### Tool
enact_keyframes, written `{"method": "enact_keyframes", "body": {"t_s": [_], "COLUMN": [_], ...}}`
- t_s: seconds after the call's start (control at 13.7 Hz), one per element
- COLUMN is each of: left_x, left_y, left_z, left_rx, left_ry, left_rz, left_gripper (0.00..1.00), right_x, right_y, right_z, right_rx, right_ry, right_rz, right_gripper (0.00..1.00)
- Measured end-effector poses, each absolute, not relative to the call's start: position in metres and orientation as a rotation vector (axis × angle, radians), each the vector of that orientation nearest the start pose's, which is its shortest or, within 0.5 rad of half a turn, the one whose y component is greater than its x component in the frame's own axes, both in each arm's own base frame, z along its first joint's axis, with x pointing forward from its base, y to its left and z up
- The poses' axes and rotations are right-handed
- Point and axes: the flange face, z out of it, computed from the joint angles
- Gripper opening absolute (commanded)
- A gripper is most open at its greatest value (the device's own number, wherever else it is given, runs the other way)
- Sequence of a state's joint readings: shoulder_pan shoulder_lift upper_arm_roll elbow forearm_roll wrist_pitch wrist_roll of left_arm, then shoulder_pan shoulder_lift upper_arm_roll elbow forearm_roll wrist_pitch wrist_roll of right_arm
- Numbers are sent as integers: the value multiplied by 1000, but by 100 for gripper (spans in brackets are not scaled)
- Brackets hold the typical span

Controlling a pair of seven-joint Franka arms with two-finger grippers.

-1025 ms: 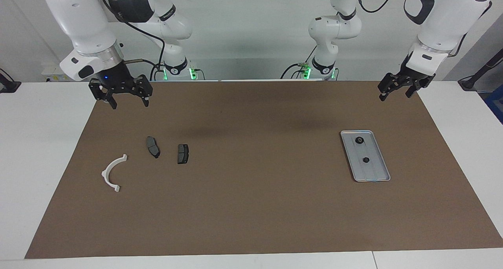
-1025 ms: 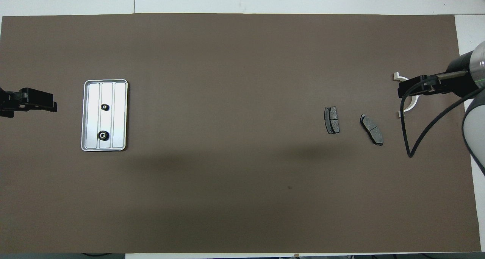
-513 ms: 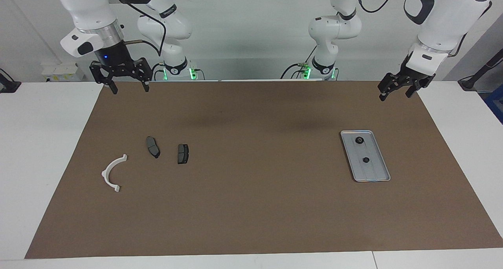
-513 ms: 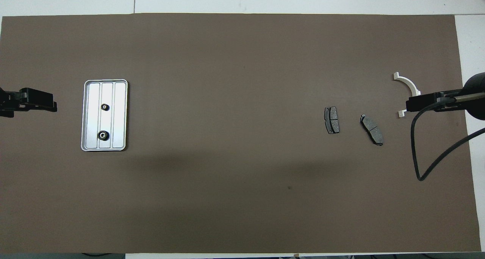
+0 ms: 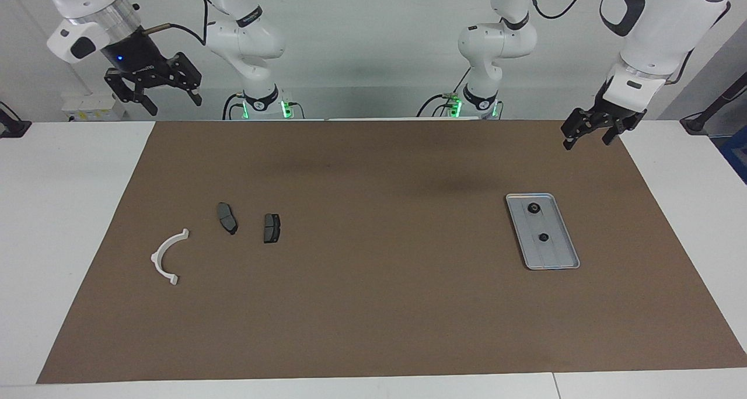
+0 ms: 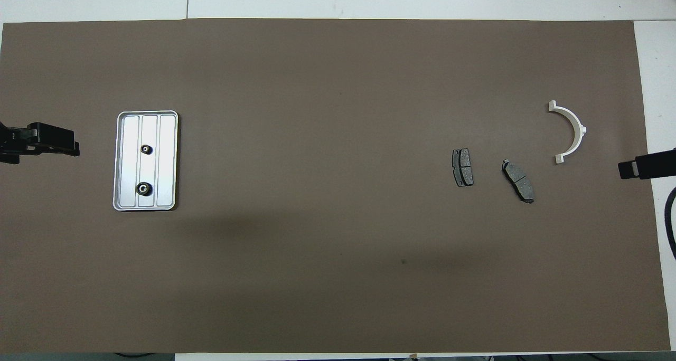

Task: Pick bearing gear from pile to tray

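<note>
The silver ribbed tray (image 5: 557, 253) (image 6: 166, 160) lies toward the left arm's end of the mat. Two small black bearing gears (image 5: 533, 208) (image 5: 543, 237) rest in it, also seen from overhead (image 6: 147, 149) (image 6: 142, 189). The pile at the right arm's end shows a white half-ring bracket (image 5: 169, 256) (image 6: 570, 131) and two dark plates (image 5: 227, 217) (image 5: 271, 227). My right gripper (image 5: 174, 105) (image 6: 626, 169) hangs open and empty, high over the mat's edge at that end. My left gripper (image 5: 586, 142) (image 6: 71, 147) waits open and empty over the mat's edge beside the tray.
A brown mat (image 5: 373, 305) covers most of the white table (image 5: 58, 212). The two arm bases (image 5: 259, 98) (image 5: 481, 98) stand at the robots' edge of the table. The plates show from overhead too (image 6: 462, 167) (image 6: 518, 180).
My right gripper has risen and drawn back from over the pile toward the right arm's end of the table, uncovering the white bracket. The left arm and all parts stay put.
</note>
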State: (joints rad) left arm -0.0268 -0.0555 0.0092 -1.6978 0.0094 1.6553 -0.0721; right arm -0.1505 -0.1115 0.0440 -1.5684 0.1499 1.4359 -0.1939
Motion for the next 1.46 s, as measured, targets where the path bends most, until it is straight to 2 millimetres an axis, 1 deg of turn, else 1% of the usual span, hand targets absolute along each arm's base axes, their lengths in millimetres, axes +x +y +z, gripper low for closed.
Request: {"method": "enact_keyframes", "body": {"t_s": [0.22, 0.44, 0.88, 1.46], "left_x": [543, 543, 543, 543], "left_y": [-9, -9, -9, -9], "left_z": [602, 602, 602, 602], "left_rx": [-3132, -3132, -3132, -3132], "left_ry": [-84, -84, -84, -84], "left_rz": [-21, -21, -21, -21], "left_gripper": [100, 100, 100, 100], "right_x": [507, 508, 511, 511], "right_y": [-42, -41, -25, -26], "right_z": [670, 670, 673, 675], "right_rx": [-3087, -3122, -3134, -3141], "right_ry": [-244, -313, -363, -363], "right_rz": [14, 17, -9, -16], "right_gripper": [100, 100, 100, 100]}}
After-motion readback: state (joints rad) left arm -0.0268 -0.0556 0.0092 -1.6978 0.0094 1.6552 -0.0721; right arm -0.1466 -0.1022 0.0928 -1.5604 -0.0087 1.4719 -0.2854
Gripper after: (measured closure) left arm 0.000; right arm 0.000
